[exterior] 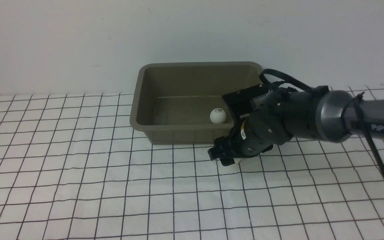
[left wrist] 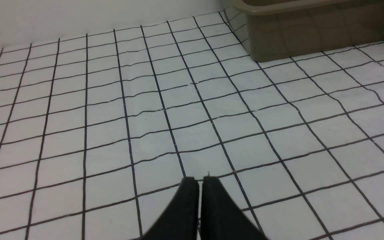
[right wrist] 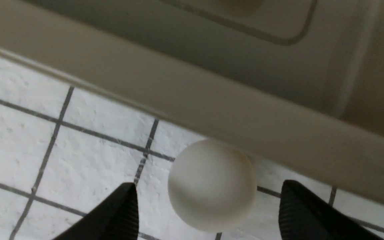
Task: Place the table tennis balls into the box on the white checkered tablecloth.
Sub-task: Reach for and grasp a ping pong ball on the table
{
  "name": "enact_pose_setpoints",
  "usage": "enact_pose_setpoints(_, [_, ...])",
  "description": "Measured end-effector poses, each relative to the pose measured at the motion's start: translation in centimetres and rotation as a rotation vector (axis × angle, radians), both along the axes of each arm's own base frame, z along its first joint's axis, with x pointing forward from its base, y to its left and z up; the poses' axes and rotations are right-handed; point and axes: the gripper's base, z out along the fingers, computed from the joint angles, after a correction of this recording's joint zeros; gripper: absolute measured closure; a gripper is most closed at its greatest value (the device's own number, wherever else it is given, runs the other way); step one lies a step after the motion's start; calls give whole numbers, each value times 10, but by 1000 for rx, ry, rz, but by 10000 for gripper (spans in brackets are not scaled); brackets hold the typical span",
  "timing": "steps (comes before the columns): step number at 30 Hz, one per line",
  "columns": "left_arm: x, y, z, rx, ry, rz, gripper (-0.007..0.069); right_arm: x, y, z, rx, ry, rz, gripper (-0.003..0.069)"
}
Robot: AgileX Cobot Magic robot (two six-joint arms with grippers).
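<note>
- The box stands on the white checkered tablecloth, which covers the bench, close to the pale wall behind.
- One table tennis ball, with a small dark mark, lies inside the box, on its floor near the front side.
- The other ball lies on the tablecloth outside the box, just beside its front side, toward the right corner.
- The right gripper is low over the cloth with its jaws spread wide. One finger stands on each side of this ball, and a gap shows between the ball and each finger.
- The left gripper hangs over bare cloth, apart from the box. Its fingers are pressed together with nothing between them.
</note>
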Motion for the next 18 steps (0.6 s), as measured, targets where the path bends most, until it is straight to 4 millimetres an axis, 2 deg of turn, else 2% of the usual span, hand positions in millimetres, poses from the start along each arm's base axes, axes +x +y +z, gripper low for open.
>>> enact_pose_setpoints(18, [0, 0, 0, 0, 0, 0, 629, 14, 2, -20, -13, 35, -27, 217])
